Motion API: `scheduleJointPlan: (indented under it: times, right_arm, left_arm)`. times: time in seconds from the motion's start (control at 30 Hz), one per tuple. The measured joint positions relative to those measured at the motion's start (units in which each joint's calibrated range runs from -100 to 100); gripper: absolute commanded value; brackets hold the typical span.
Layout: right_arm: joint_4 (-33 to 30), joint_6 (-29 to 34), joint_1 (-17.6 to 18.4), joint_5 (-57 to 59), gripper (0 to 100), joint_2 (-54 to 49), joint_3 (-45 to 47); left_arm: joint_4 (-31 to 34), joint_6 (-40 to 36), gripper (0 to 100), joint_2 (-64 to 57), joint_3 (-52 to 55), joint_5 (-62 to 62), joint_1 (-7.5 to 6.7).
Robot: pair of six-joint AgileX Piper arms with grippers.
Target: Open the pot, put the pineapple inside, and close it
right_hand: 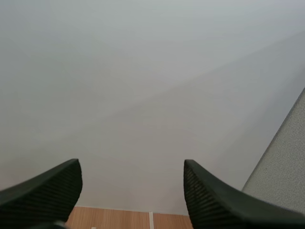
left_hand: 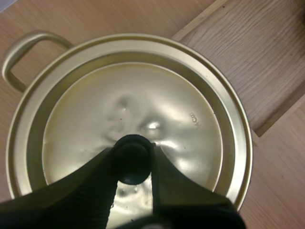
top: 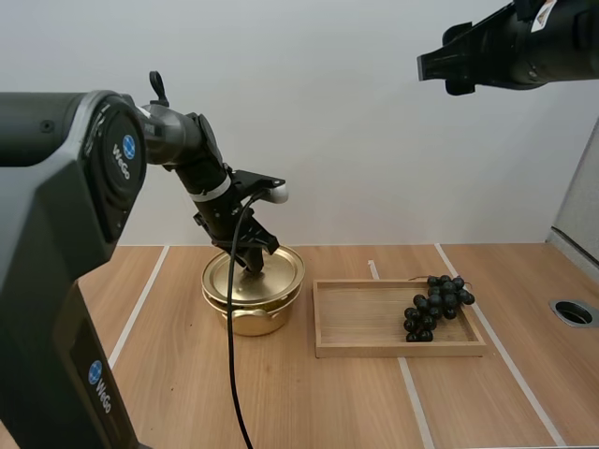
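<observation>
A gold pot (top: 253, 297) stands on the table left of the wooden tray, with its gold lid (top: 255, 275) held just above it. My left gripper (top: 251, 264) is down over the lid's centre. In the left wrist view the black knob (left_hand: 132, 157) of the lid (left_hand: 157, 109) is pinched between the two black fingers (left_hand: 90, 188), so my left gripper (left_hand: 133, 164) is shut on it. A bunch of dark grapes (top: 436, 305) lies in the tray's right end. My right gripper (top: 432, 67) hangs high at the upper right, and the right wrist view shows its fingers (right_hand: 45, 188) standing apart over nothing.
The wooden tray (top: 360, 318) lies right of the pot, its corner (left_hand: 267, 71) close to the pot's rim. One pot handle (left_hand: 24, 52) sticks out at the front of the pot. A round hole (top: 573, 311) is set in the table at the far right.
</observation>
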Motion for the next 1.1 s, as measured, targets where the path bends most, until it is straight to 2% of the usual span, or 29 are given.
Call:
scheduleJointPlan:
  times: [0.63,0.7,0.8,0.87,0.9,0.93,1.1]
  right_arm:
    - [-0.78,0.00,0.00,0.38,100,0.00,0.00]
    - [-0.78,0.00,0.00,0.38,100,0.00,0.00]
    - [-0.78,0.00,0.00,0.38,100,0.00,0.00]
    - [-0.78,0.00,0.00,0.38,100,0.00,0.00]
    - [-0.78,0.00,0.00,0.38,100,0.00,0.00]
    - [-0.78,0.00,0.00,0.53,100,0.00,0.00]
    - [-1.01,0.00,0.00,0.87,100,0.00,0.00]
  left_arm:
    - [1.67,0.10,0,2.68,0.00,-2.14,0.00]
    - [1.65,0.10,9,2.68,0.00,-2.14,0.00]
    - [1.65,0.10,36,2.68,0.00,-2.14,0.00]
    - [1.69,0.10,67,2.68,0.00,-2.14,0.00]
    - [2.14,0.01,87,2.68,0.00,-2.14,0.00]
    - [2.61,0.01,100,2.55,0.00,-2.14,0.00]
    - [3.67,-0.10,100,0.17,-1.80,-2.73,0.00]
